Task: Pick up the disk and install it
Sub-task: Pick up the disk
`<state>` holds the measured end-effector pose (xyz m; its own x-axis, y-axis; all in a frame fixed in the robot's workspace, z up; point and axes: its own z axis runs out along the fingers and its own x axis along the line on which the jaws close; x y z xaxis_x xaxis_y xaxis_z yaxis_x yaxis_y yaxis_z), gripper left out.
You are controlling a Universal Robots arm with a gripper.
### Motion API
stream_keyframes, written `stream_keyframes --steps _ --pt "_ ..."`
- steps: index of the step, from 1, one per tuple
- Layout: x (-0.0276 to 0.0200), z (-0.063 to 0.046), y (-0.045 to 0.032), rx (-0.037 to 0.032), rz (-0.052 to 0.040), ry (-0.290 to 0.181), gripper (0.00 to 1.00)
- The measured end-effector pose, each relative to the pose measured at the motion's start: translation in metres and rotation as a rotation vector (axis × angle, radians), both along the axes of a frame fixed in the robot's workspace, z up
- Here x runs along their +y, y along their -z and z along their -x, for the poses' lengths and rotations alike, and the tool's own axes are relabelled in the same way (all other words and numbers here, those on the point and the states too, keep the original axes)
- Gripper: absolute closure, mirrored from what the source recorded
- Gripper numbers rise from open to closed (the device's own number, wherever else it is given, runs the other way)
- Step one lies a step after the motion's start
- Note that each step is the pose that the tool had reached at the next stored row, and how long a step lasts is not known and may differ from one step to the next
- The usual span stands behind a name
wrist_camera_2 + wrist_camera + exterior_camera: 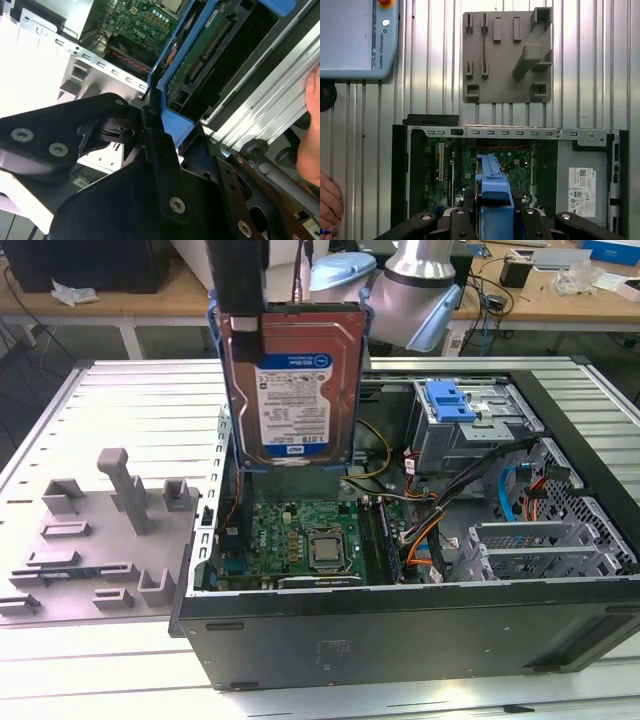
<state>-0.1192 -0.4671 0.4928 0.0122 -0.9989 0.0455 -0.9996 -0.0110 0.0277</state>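
The arm [420,280] comes in from the top of the exterior view, its silver and pale-blue wrist joint bent so that the hand [242,310] points straight down over the open computer case [400,640]. The hand is clamped on the disk [292,380], gripping it by the upper edge of its blue carrier bracket. One black finger lies over the top corner nearer the exterior view's left.

The disk hangs upright with its long side vertical. Its white-and-blue label faces the exterior camera, and it touches nothing but the hand. It is above the end of the case toward the exterior view's left, over the green motherboard [300,530]. It is well apart from the silver drive cage [470,430] with the blue tab, which sits toward the exterior view's right.

In the second wrist view the hand [150,120] pinches the blue bracket, and the narrow side of the disk [200,50] runs away from it toward the case. In the first wrist view the hand [492,217] flanks the disk [492,192], seen edge-on, with the case directly below.

Beside the case on the ribbed metal desk [150,400] lies a grey fixture plate [100,540]. A person's fingers [329,202] rest at the desk's edge.
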Motion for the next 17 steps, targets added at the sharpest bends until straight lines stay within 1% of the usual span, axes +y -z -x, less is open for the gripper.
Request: stream_keyframes --steps 3,4,5,6,7,9,11,13,14,16,17 --pt "-0.0075 -0.009 -0.0002 0.0001 0.0001 0.000 0.63" --pt "-0.0093 -0.011 -0.0002 0.0001 0.0001 0.000 0.63" --pt "-0.0129 -0.017 -0.0003 0.0001 0.0001 0.000 0.63" --pt "-0.0179 -0.023 -0.0003 0.0001 0.0001 0.000 0.63" --pt "-0.0212 -0.028 -0.0003 0.0001 0.0001 0.000 0.63" --pt "-0.0251 -0.034 -0.0003 0.0001 0.0001 0.000 0.63" --pt "-0.0313 -0.043 -0.0003 0.0001 0.0000 0.000 0.63" --pt "-0.0351 -0.050 -0.0003 0.0001 0.0001 0.000 0.63" --pt "-0.0403 -0.059 -0.0003 0.0001 0.0000 0.000 0.63" --pt "-0.0444 -0.067 -0.0003 0.0001 0.0000 0.000 0.63" --pt "-0.0476 -0.072 -0.0003 0.0001 -0.0001 0.000 0.63"
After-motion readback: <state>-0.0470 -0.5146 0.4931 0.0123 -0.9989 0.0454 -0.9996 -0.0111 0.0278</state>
